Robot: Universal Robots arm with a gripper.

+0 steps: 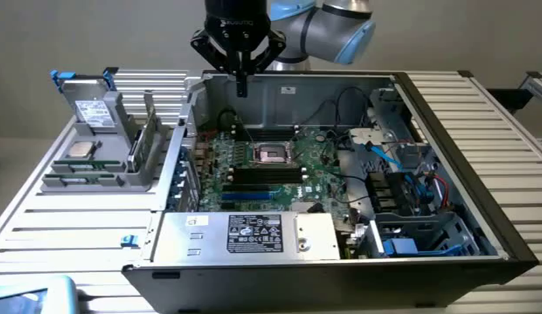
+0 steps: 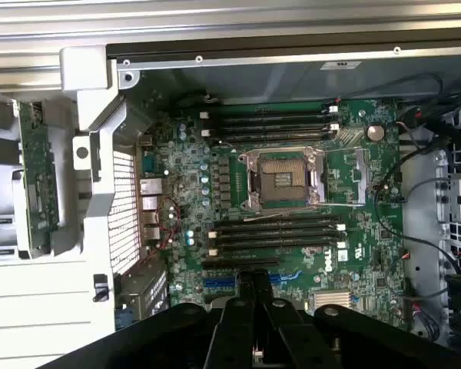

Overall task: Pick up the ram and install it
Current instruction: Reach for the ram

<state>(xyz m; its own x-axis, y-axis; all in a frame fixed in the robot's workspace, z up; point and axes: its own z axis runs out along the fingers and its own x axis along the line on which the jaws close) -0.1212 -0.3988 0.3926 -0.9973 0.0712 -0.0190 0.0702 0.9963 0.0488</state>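
1. Jaws pinched shut on nothing. Gripper (image 1: 242, 88) hanging over the open PC case (image 1: 306, 91), above the motherboard (image 1: 245, 150).
2. Ram (image 1: 79, 166) apparently lying flat in the gray parts rack (image 1: 96, 184) outside the case, on the exterior view's left, well apart from the gripper.
3. Probably light, thin, stiff and fragile. Best pinched by the long edges, clear of the chips and contacts.

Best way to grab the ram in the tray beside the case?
Mid-length, pinching across its narrow dimension, from straight above. The ram lies in the gray tray with its long side across the exterior view, nearer the camera than the CPU. Tray walls seem to close its ends, so probably only the top is free.
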